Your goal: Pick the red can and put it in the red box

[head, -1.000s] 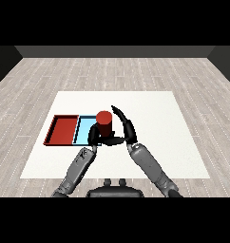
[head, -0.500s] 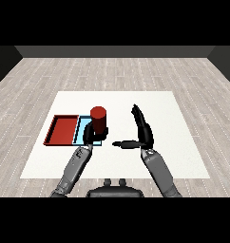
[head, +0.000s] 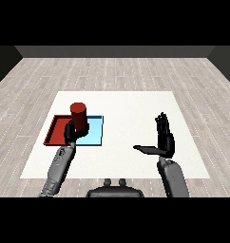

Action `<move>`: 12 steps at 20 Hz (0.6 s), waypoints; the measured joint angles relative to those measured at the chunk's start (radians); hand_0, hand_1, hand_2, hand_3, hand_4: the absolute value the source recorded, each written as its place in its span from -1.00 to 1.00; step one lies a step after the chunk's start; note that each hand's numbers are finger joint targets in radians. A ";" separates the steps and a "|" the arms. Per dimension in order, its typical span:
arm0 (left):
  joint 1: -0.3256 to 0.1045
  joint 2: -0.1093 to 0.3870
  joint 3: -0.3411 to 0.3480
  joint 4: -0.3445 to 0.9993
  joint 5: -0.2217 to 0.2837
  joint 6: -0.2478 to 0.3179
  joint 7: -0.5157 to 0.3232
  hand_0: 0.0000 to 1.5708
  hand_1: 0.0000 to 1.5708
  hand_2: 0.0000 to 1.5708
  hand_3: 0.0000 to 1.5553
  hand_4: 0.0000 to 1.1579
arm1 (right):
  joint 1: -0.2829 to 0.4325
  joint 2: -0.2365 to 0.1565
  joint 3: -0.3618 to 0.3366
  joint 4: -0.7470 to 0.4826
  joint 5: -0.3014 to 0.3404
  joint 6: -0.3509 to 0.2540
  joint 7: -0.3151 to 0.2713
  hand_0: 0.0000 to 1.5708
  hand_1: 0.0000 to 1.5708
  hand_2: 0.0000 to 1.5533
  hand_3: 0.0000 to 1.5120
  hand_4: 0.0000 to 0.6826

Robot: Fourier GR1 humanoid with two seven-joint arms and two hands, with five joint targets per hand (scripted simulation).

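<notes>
table [head: 136, 109]: white, square top on a grey plank floor, takes up most of the middle of the room
red tray [head: 54, 130]: flat on the table at its left side, near half; dark red with a raised rim
light blue tray [head: 94, 133]: just right of the red tray, sides touching; part of it is hidden by the can and the hand
left forearm [head: 59, 166]: grey, comes in from the near left and reaches up to the seam where both trays meet
right forearm [head: 173, 178]: grey, comes in from the near right, well apart from both trays
right hand [head: 164, 140]: black, fingers straight and pointing up, thumb stuck out to the left; holds nothing, hangs over bare table
left hand [head: 71, 132]: black, fingers curled round the lower part of the can
red can [head: 79, 115]: upright, held by the left hand, over the border of the two trays; whether it touches a tray can't be told
</notes>
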 measured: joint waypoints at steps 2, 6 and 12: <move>-0.013 0.051 0.056 0.045 0.008 -0.015 0.007 1.00 1.00 1.00 0.93 0.96 | 0.047 -0.004 -0.029 0.014 -0.012 0.002 -0.031 -1.00 -1.00 -1.00 -1.00 -1.00; -0.034 0.142 0.148 0.187 0.015 -0.047 0.000 1.00 1.00 1.00 0.92 0.90 | 0.092 -0.032 -0.109 0.052 -0.050 0.018 -0.049 -1.00 -1.00 -1.00 -1.00 -1.00; -0.133 0.209 0.244 0.548 0.008 -0.092 -0.090 1.00 1.00 1.00 0.94 0.79 | 0.110 -0.046 -0.168 0.135 -0.062 0.027 -0.068 -1.00 -1.00 -1.00 -1.00 -1.00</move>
